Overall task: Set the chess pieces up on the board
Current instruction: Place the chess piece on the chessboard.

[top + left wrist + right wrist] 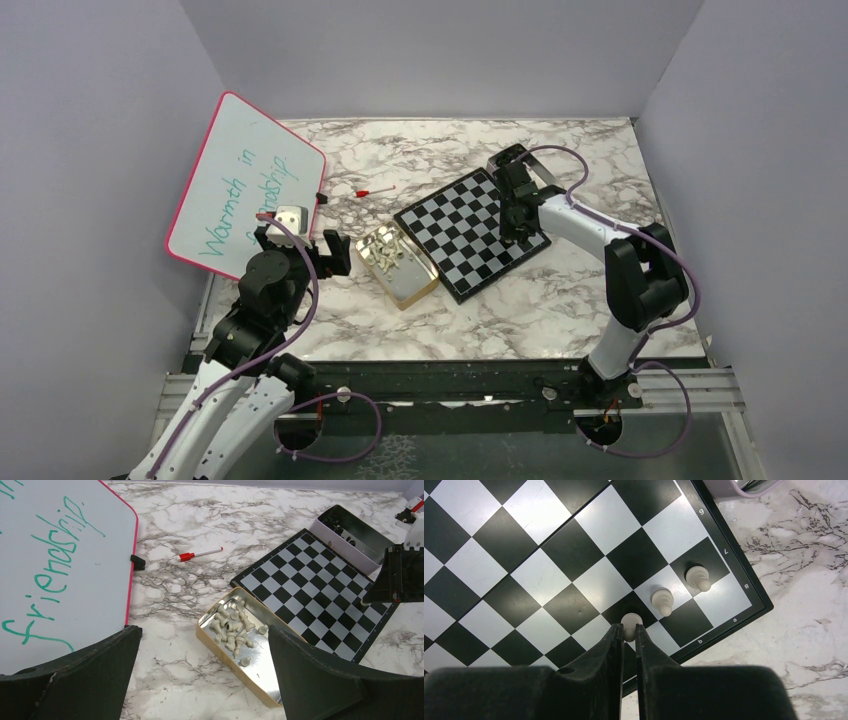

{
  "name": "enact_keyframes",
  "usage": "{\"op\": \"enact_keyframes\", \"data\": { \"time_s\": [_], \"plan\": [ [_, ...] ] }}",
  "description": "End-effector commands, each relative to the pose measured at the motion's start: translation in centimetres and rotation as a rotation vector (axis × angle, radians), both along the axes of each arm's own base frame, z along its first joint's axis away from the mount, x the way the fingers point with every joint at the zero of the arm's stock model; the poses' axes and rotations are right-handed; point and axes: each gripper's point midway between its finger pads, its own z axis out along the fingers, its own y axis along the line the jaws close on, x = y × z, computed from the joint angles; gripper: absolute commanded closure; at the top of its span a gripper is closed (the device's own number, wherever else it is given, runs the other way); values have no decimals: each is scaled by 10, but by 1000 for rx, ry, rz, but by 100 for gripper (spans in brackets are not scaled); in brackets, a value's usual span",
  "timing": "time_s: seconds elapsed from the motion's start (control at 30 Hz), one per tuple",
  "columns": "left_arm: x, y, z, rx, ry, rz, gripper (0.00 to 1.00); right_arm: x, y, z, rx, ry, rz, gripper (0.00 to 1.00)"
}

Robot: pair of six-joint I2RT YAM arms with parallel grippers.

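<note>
The chequered board (pixel 470 232) lies at the table's middle; it also shows in the left wrist view (pixel 320 592) and the right wrist view (pixel 549 555). My right gripper (pixel 626 628) is shut on a pale pawn (pixel 630 622), held over a black square near the board's corner. Two pale pawns (pixel 662 600) (pixel 698 577) stand on squares beside it. My left gripper (pixel 300 250) is open and empty, left of the gold tin (pixel 235 652), which holds several pale chess pieces (pixel 232 630).
A pink-framed whiteboard (pixel 245 185) leans at the left. A red-capped marker (pixel 199 554) lies on the marble. A pale tin (pixel 350 537) with black pieces sits beyond the board's far edge. Grey walls enclose the table.
</note>
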Motion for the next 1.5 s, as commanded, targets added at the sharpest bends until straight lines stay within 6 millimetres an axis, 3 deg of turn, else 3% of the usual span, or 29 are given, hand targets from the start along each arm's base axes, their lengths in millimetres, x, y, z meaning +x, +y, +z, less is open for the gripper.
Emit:
{"op": "enact_keyframes", "data": {
  "time_s": [0.0, 0.83, 1.1, 1.3, 1.47],
  "plan": [
    [1, -4, 4, -2, -20, -20, 1, 5, 1, -4, 15, -8, -7, 83],
    [1, -4, 3, -2, -18, -23, 1, 1, 0, -16, 3, 21, -1, 82],
    [1, -4, 3, -2, -18, -23, 1, 2, 2, -18, 5, 29, 2, 76],
    [2, -5, 2, 0, -12, -24, 1, 2, 3, -9, 11, 29, 9, 73],
    [1, -5, 3, -2, -16, -24, 1, 0, 3, 12, 6, 39, 30, 70]
  ]
}}
